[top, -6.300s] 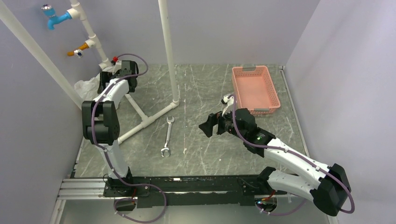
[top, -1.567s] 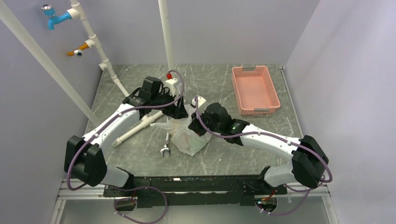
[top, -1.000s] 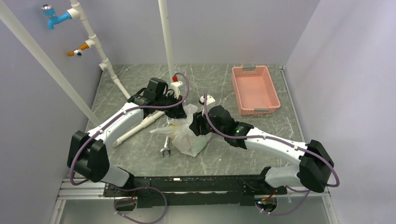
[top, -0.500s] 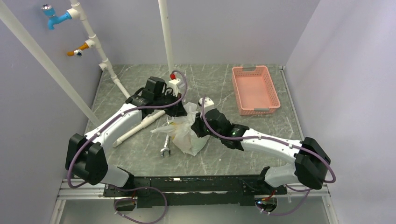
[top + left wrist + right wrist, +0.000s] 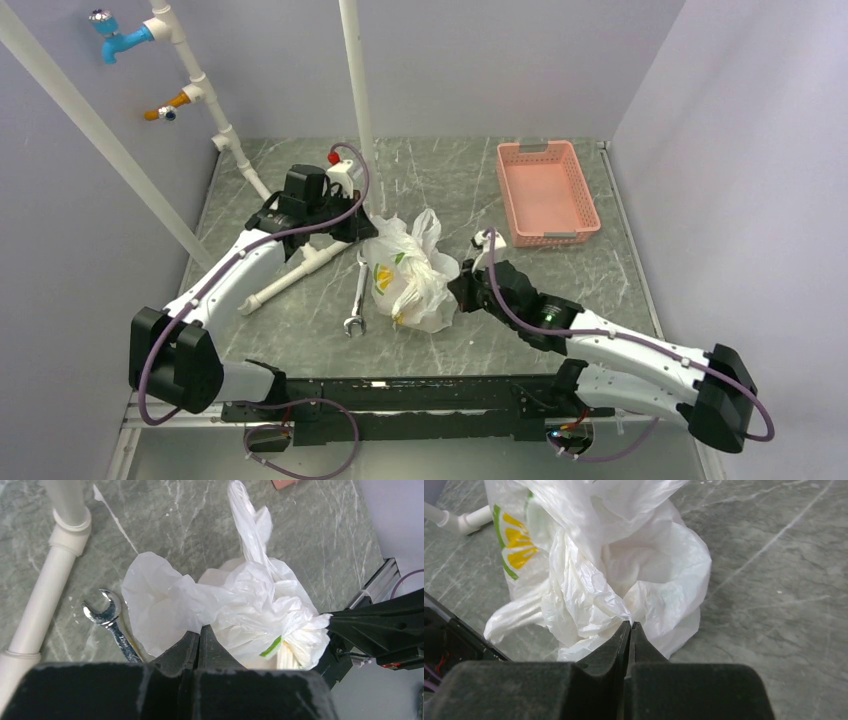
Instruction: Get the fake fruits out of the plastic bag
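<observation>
Where it is sitting, top view: crinkly translucent white plastic bag [image 5: 410, 280] is standing between left gripper [image 5: 356, 228] and right gripper [image 5: 462, 290], handle loop pointing up; fake fruits are not showing.
Left wrist: fingers are clenching a bag fold straight ahead.
Right wrist: fingers are likewise pinching a bag fold.
Room: open table is lying to the right; silver wrench [image 5: 355, 295] is lying just left of the bag.

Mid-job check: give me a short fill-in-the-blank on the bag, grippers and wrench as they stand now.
1. The left gripper and right gripper are each ____ on the bag.
2. In the top view, the wrench lies to the ____ of the bag.
3. The basket at the far right is ____ in colour.

Missing words: shut; left; pink.
</observation>
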Robot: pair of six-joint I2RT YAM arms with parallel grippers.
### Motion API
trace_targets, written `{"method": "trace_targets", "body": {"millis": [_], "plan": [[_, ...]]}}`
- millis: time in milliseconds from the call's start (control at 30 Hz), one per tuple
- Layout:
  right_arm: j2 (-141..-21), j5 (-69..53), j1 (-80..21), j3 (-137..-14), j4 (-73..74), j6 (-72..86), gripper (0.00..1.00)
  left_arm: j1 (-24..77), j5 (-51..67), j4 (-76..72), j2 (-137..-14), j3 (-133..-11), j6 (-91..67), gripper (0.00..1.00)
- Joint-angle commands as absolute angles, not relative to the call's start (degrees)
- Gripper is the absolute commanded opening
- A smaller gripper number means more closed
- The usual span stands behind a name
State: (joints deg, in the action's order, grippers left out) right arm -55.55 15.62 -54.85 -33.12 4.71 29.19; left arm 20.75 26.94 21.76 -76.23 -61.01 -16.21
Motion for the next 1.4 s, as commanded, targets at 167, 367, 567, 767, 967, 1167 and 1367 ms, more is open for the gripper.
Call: {"method": "trace_targets", "body": {"millis": [167, 367, 567, 767, 967, 1167, 1367], "plan": [[-53.6, 12.9, -54.9, -40.4, 10.3, 12.3, 0.49, 18.4, 33.5, 18.6, -77.8, -62.7, -16.5, 0.00], [-62.8, 9.7, -55.0, -52.8, 14.0, 7.7, 0.66, 18.8, 34.3, 18.8, -78.7, -63.0, -16.1, 0.00], [-72.4, 13.2, -58.7, -60.7, 16.4, 9.5, 0.64, 19.4, 33.6, 19.6, -79.3, -63.2, -15.5, 0.00], [-76.9, 16.3, -60.3, -61.9, 16.7, 10.5, 0.59, 20.2, 33.8, 20.3, -80.2, -64.0, -15.3, 0.00], [-80.6, 20.8, -60.6, -62.9, 17.9, 10.8, 0.52, 20.0, 31.8, 21.7, -79.7, -64.6, -14.7, 0.00], [-86.1, 20.3, -60.8, -66.1, 15.2, 12.7, 0.57, 20.0, 32.1, 21.3, -79.3, -64.3, -14.7, 0.00], [-87.8, 30.9, -62.9, -66.9, 16.6, 11.9, 0.26, 20.0, 27.6, 21.8, -77.1, -63.9, -14.6, 0.00]]}}
